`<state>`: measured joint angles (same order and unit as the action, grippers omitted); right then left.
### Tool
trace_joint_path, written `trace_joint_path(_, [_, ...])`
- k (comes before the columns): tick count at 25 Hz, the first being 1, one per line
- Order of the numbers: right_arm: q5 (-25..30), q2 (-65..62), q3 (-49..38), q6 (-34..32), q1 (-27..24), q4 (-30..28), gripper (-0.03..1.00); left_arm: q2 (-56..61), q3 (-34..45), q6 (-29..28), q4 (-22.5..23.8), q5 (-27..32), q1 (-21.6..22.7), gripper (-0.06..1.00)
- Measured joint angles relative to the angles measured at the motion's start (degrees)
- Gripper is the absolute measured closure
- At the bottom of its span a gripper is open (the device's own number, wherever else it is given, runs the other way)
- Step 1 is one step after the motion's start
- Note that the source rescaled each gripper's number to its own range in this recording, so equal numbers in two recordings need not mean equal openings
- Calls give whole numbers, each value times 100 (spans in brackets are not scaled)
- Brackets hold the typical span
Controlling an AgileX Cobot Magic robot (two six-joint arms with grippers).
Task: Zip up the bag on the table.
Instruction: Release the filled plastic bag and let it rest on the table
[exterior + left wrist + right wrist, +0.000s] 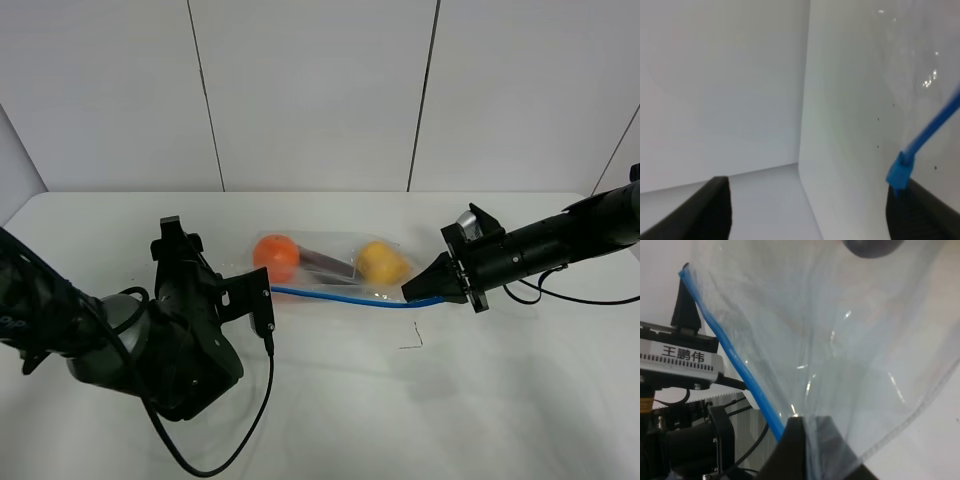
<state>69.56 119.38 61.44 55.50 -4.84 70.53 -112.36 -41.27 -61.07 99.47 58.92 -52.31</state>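
The clear plastic bag lies mid-table with an orange, a yellow fruit and a dark item inside. Its blue zipper strip runs along the near edge. My left gripper is at the strip's left end. In the left wrist view it is open, with the blue slider touching one finger. My right gripper is shut on the bag's right end. In the right wrist view its tips pinch the film beside the strip.
A small dark mark lies on the table in front of the bag. A black cable trails under the right arm. White wall panels stand behind the table's far edge.
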Motion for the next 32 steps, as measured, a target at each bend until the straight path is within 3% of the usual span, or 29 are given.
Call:
trace_joint_path(4, [0, 0, 0, 0, 0, 0, 97, 0, -164, -187, -114, 0, 0, 19])
trace_joint_path(10, [0, 0, 0, 0, 0, 0, 97, 0, -515, -185, -639, 6, 0, -3])
trace_joint_path(17, [0, 0, 0, 0, 0, 0, 97, 233, -611, 69, -859, 11, 0, -5])
trace_joint_path(24, [0, 0, 0, 0, 0, -2, 97, 1354, -833, 779, -1296, -6, 0, -6])
trace_joint_path(32, [0, 0, 0, 0, 0, -2, 97, 2779, -1840, 1978, -2478, -252, 66, -6])
